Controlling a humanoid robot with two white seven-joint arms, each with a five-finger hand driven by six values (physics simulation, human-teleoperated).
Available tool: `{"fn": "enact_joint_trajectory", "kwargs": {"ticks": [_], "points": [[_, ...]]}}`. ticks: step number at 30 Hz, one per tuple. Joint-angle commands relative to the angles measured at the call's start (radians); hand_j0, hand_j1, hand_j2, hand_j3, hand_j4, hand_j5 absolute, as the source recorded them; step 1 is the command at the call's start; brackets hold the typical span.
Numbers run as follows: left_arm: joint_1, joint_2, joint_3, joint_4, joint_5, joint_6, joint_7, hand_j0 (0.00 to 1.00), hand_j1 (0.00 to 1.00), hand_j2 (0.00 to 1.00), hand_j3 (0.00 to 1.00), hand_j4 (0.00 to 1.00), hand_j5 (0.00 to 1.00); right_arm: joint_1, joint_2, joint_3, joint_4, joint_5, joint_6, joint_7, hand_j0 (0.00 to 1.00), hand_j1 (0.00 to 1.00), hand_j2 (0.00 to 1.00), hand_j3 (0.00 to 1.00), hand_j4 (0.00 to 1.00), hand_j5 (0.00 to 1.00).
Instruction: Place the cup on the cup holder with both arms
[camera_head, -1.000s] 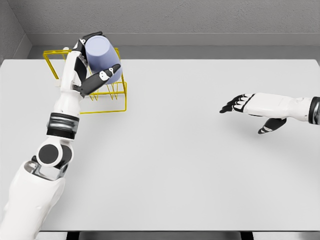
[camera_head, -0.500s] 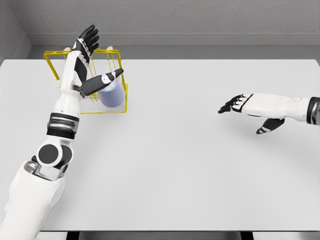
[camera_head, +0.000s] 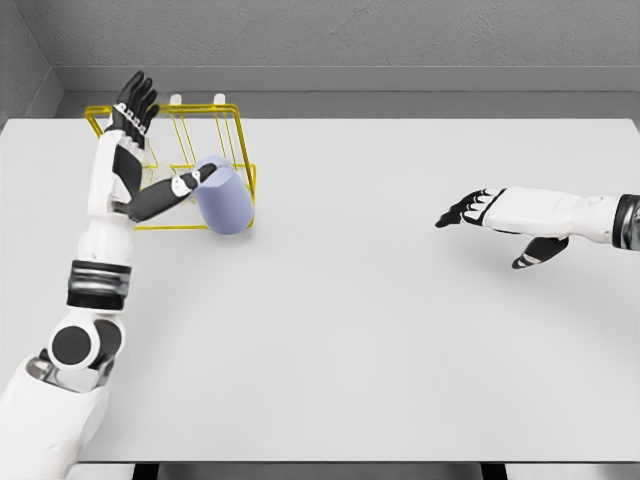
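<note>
The cup leans tilted at the front corner of the yellow cup holder. The left hand has wide fingers, holding nothing. The cup may roll onto the bench.

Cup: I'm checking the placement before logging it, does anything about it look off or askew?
Yes. The blue cup is tilted at the front right corner of the yellow wire cup holder, not seated on its white-tipped pegs. The left robot hand is open beside it, holding nothing.
</note>
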Motion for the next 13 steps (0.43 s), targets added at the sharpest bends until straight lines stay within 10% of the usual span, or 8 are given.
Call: {"fn": "enact_joint_trajectory", "kwargs": {"ticks": [1,13], "points": [[0.000,0.064,0.007,-0.001,-0.001,-0.170,-0.002,1.00,1.00,1.00,1.00,1.00,1.00,-0.002,-0.001,0.007,0.000,-0.006,0.003,0.000,1.00,1.00,1.00,1.00,1.00,1.00],[0.121,0.254,-0.080,-0.001,-0.013,-0.316,-0.004,1.00,1.00,1.00,1.00,1.00,1.00,-0.002,-0.001,0.007,0.000,-0.006,0.003,0.000,1.00,1.00,1.00,1.00,1.00,1.00]]}}
